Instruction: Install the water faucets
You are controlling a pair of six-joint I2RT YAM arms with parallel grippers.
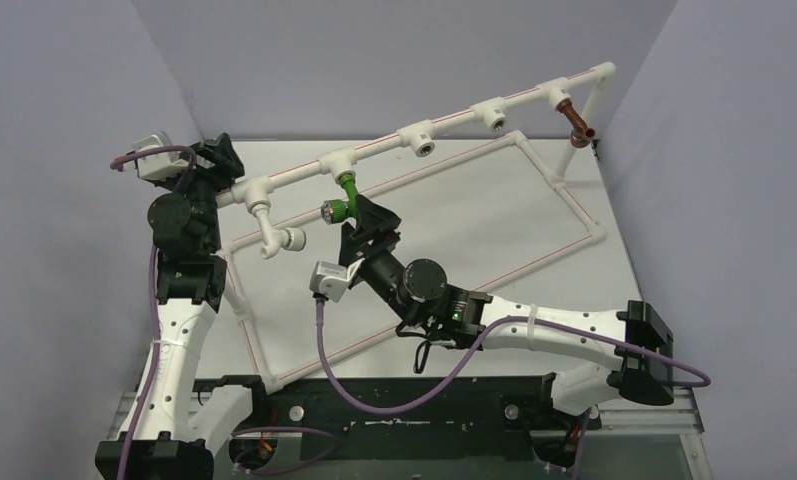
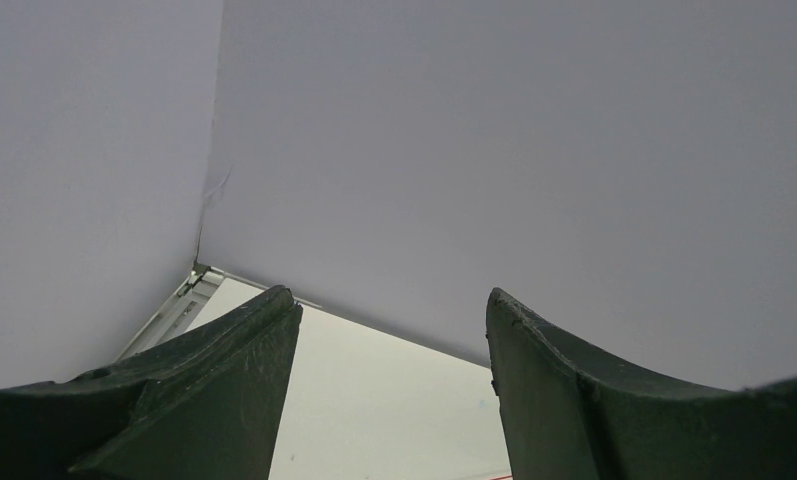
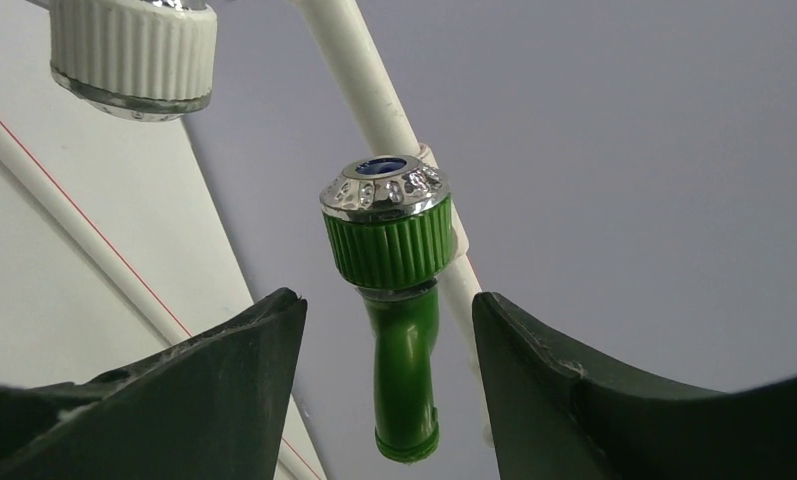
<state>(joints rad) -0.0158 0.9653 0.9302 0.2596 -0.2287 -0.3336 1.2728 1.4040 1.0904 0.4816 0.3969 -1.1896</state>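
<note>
While the green faucet [image 3: 389, 240] hangs from the pipe frame [image 1: 379, 148], left of centre, ungripped inside the parted right claw [image 3: 386, 297], its thread may be stripped by an off-centre closure.

Even bright light, soft shadows, sharp; glints on green faucet [image 3: 389, 250] rim.

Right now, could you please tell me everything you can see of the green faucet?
The green faucet looks like glossy bright-green plastic. It has a ribbed round cap with a dimpled silver rim and a blue centre, on a narrower bent stem. The stem appears seated in a white tee socket on the raised pipe rail, with the cap end towards the arms. The right tool brackets the stem with gaps on both sides, so only the socket appears to touch it.
</note>
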